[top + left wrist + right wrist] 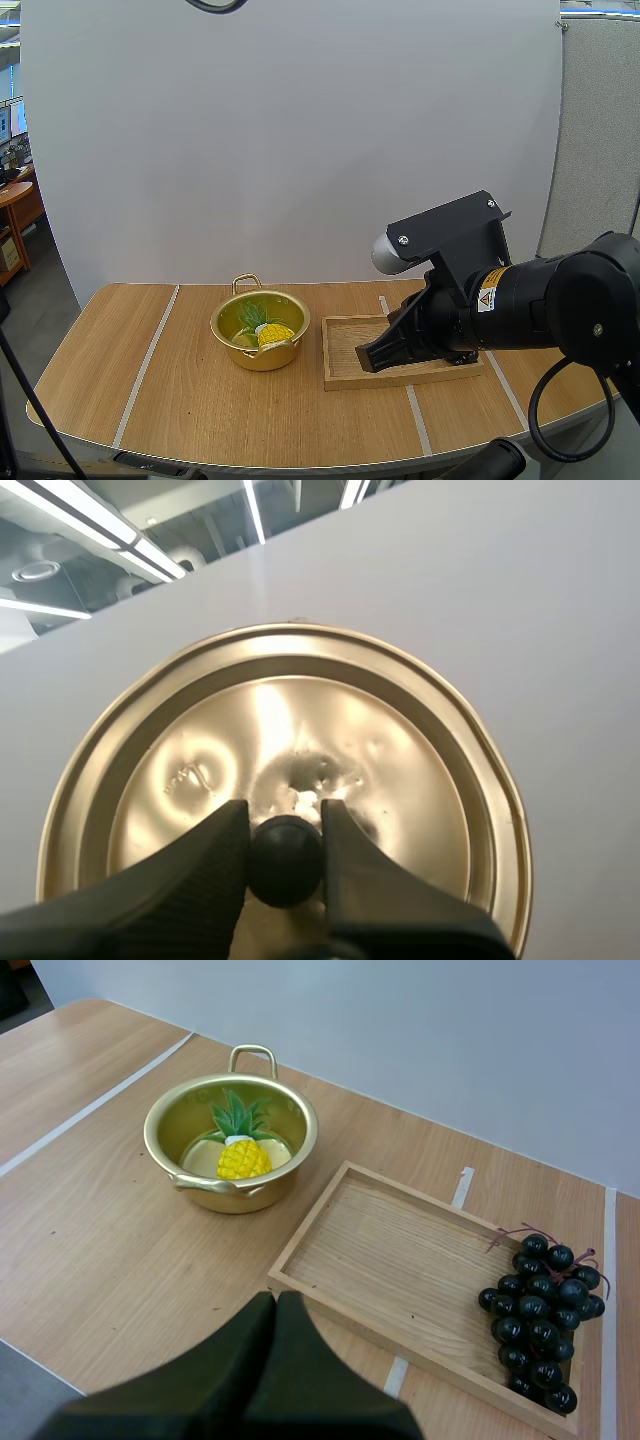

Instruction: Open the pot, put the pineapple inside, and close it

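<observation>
Done: pot (160, 1130) opened, pineapple (243, 1158) placed inside, ahead of right pincer (277, 1298), shut and empty, near tray (303, 1225). Left pincer (283, 815) clamped on lid (410, 770) knob (285, 865). Remaining: set lid on pot

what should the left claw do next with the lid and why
Probably carry the lid over the pot and lower it on: the pineapple already lies inside the open pot, and the left claw pinches the lid's knob.
</observation>
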Available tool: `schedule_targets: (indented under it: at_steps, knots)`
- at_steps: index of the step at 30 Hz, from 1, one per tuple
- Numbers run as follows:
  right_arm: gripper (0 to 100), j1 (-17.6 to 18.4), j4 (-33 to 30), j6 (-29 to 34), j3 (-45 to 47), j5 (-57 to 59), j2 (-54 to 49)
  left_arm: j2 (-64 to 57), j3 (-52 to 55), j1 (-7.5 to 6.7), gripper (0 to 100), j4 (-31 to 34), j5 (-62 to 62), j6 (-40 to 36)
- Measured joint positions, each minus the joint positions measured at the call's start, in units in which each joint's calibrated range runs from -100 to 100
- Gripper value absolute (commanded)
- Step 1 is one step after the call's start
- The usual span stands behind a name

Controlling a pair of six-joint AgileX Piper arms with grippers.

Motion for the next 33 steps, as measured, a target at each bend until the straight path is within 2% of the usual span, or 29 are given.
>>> schedule_targets:
  at_steps: [8,11,21,24,30,33]
  knots:
    - [0,0.0,0.0,0.0,0.0,0.0,0.0,1.4,0.0,0.00,0,0.0,14.0,0.1]
    - [0,0.0,0.0,0.0,0.0,0.0,0.0,3.0,0.0,0.00,0,-0.5,14.7,1.4]
    - [0,0.0,0.0,0.0,0.0,0.0,0.0,7.0,2.4,0.00,0,-8.3,14.7,6.5]
    - [0,0.0,0.0,0.0,0.0,0.0,0.0,7.4,5.2,0.00,0,-9.5,14.7,7.5]
    - [0,-0.2,-0.4,0.0,0.0,0.1,0.0,7.7,23.5,0.00,0,-11.0,14.7,12.4]
    - [0,-0.2,-0.4,0.0,0.0,0.1,0.0,7.9,28.0,0.00,0,-11.5,14.7,13.3]
